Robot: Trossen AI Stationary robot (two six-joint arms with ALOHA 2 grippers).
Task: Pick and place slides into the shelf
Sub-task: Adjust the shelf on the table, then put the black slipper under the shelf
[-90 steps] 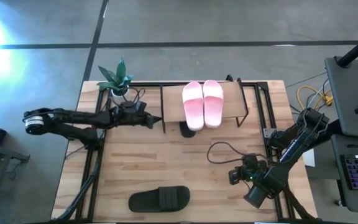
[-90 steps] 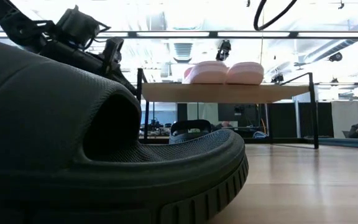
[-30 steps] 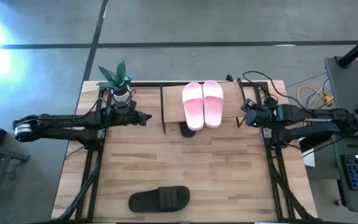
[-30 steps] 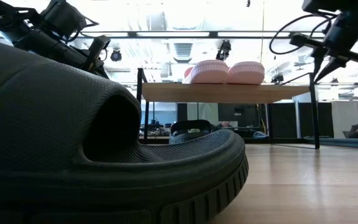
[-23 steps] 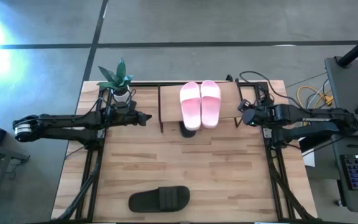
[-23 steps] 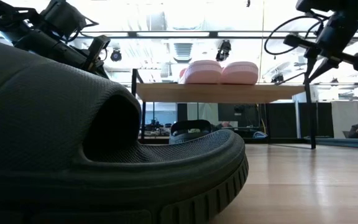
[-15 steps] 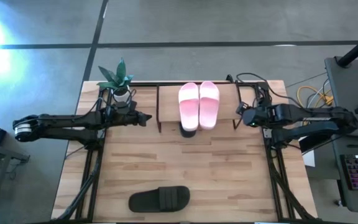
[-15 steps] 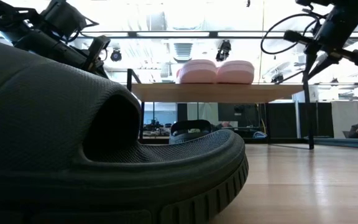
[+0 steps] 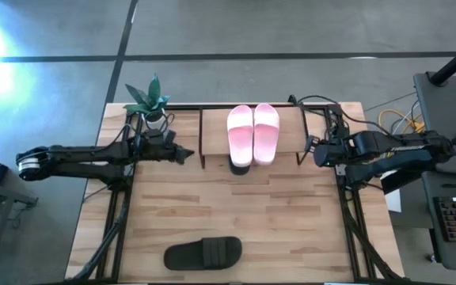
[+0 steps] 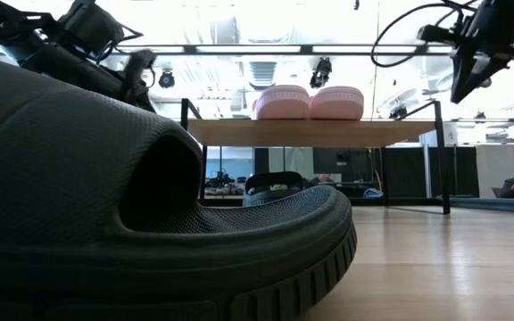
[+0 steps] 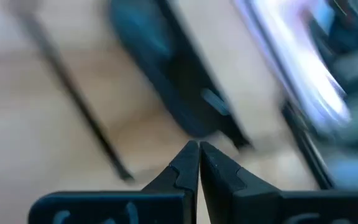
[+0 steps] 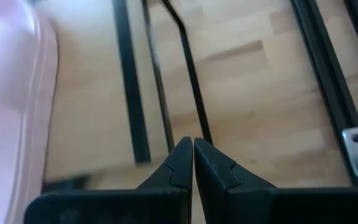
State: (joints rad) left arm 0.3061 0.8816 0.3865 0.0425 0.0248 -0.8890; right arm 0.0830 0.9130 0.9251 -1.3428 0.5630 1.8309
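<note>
1. The shelf [image 9: 252, 134] stands at the table's far edge, with two pale pink slides [image 9: 252, 133] side by side on its top board.
2. One dark slide [image 9: 238, 165] lies under the shelf, mostly hidden; it is probably the partner of the dark olive-black slide [image 9: 203, 253] lying alone near the table's front edge.
3. The left gripper [image 9: 188, 153] hovers just left of the shelf, fingers pressed together, holding nothing.
4. The right gripper [image 9: 305, 147] sits just beside the shelf's right legs, fingers together and empty.
5. A potted plant [image 9: 149, 99] stands at the far-left corner.

Two pale pink slides [image 9: 253, 133] sit on the shelf [image 9: 214, 133] of light wood and black legs. The slide [image 9: 203, 253] well away from both dark grippers is olive-black.
</note>
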